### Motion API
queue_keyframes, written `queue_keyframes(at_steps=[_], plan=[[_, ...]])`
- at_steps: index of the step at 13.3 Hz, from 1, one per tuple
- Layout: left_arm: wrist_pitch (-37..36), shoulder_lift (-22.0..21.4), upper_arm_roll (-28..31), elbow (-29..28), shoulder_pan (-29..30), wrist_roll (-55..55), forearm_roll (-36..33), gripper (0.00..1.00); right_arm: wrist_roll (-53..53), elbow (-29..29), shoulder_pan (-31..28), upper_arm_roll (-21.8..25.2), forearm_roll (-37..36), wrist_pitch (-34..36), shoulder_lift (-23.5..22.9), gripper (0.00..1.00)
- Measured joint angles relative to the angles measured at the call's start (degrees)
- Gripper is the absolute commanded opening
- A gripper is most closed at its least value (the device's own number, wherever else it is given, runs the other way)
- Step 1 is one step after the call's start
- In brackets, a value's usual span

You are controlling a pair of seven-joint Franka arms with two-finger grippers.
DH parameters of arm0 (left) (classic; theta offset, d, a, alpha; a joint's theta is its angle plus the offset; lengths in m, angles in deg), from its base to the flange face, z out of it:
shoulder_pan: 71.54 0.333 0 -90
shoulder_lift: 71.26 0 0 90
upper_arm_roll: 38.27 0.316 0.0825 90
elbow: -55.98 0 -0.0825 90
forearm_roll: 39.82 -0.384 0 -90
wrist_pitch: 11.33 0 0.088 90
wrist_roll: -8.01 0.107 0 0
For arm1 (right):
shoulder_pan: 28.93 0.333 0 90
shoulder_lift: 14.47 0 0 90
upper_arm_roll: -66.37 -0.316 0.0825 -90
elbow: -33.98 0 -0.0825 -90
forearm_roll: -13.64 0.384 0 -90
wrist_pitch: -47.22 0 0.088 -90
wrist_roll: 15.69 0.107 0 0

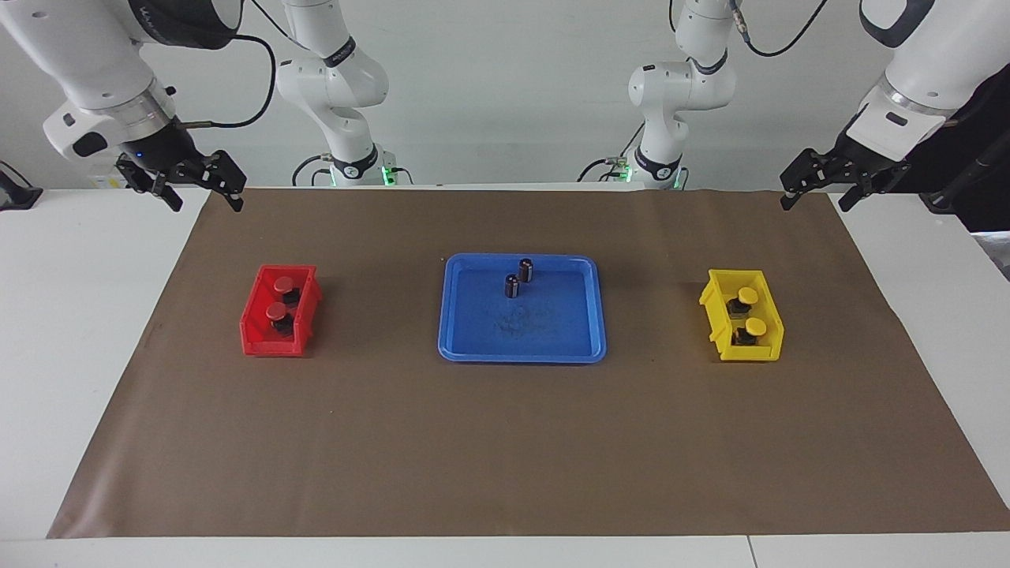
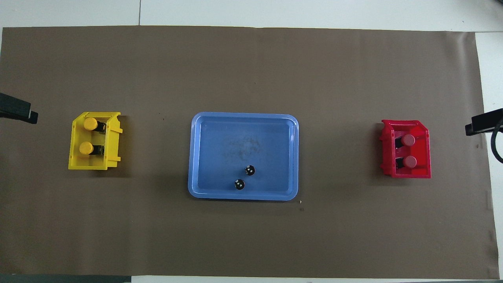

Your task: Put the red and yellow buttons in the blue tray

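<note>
Two red buttons [image 1: 282,284] [image 1: 276,312] sit in the red bin [image 1: 252,335] toward the right arm's end; they also show in the overhead view [image 2: 408,140] [image 2: 410,161]. Two yellow buttons [image 1: 747,295] [image 1: 756,326] sit in the yellow bin [image 1: 714,304] toward the left arm's end; they also show in the overhead view [image 2: 90,124] [image 2: 86,148]. The blue tray [image 1: 544,335] [image 2: 220,157] lies mid-table between the bins. My right gripper [image 1: 201,193] hangs open and empty near the middle of the mat's short end by the red bin. My left gripper [image 1: 817,193] hangs open and empty near the middle of the other short end, by the yellow bin.
Two dark capless cylinders [image 1: 525,270] [image 1: 512,285] stand upright in the tray's part nearest the robots, also in the overhead view [image 2: 250,170] [image 2: 239,184]. A brown mat [image 1: 505,442] covers the table. Both arms wait, raised at the table's ends.
</note>
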Motion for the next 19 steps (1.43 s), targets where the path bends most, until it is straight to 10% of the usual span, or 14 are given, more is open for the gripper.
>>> queue_keyframes(at_steps=[9, 13, 19], plan=[[-0.1, 0.0, 0.0, 0.0, 0.0, 0.0, 0.0, 1.0, 0.0, 0.0, 0.0, 0.0, 0.0, 0.0, 0.0, 0.99], [-0.1, 0.0, 0.0, 0.0, 0.0, 0.0, 0.0, 1.0, 0.0, -0.4, 0.0, -0.1, 0.0, -0.7, 0.0, 0.76], [-0.1, 0.0, 0.0, 0.0, 0.0, 0.0, 0.0, 1.0, 0.0, -15.6, 1.6, -0.4, 0.1, -20.1, 1.2, 0.7]])
